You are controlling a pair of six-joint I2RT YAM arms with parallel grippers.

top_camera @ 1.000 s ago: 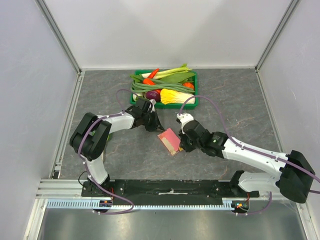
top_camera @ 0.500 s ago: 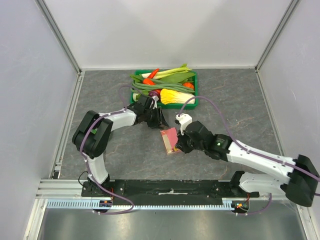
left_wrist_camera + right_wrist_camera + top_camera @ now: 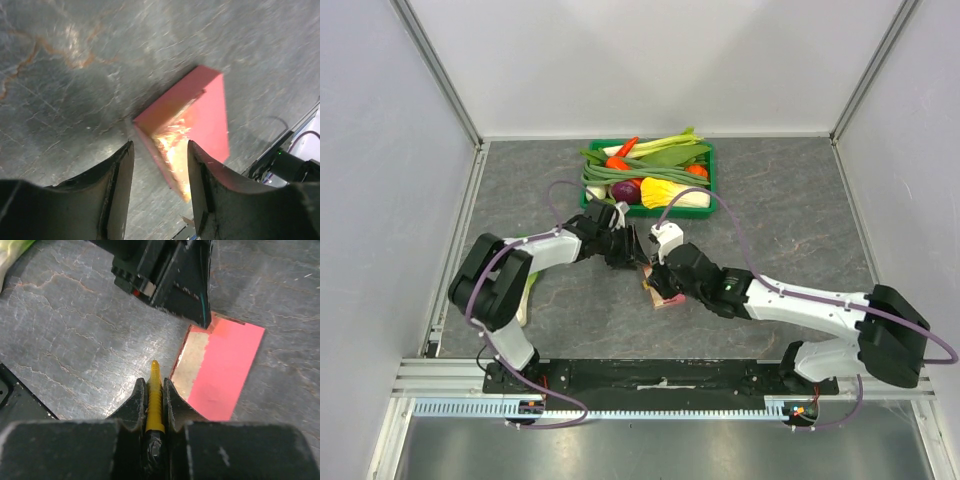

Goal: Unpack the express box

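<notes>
Grey marbled bench (image 3: pixel 790 210) carries the express box (image 3: pixel 225 365) flat near its middle, toward the near edge, so the open left pincer (image 3: pixel 160 147) should probably pin its corner while the right pincer (image 3: pixel 154 384), clamped on a thin yellow tool (image 3: pixel 155 407), works the seam.

The express box (image 3: pixel 663 298) is shown lying flat on the table (image 3: pixel 780 210), near its middle and in front of the crate (image 3: pixel 712 190), which is set toward the back and filled with vegetables (image 3: pixel 650 165). The left gripper (image 3: pixel 160 150) is held over a corner of the box from the left, fingers apart. The right gripper (image 3: pixel 155 385) is brought in from the right, just beside the box, with a thin tool (image 3: pixel 154 405) clamped between its fingers.
</notes>
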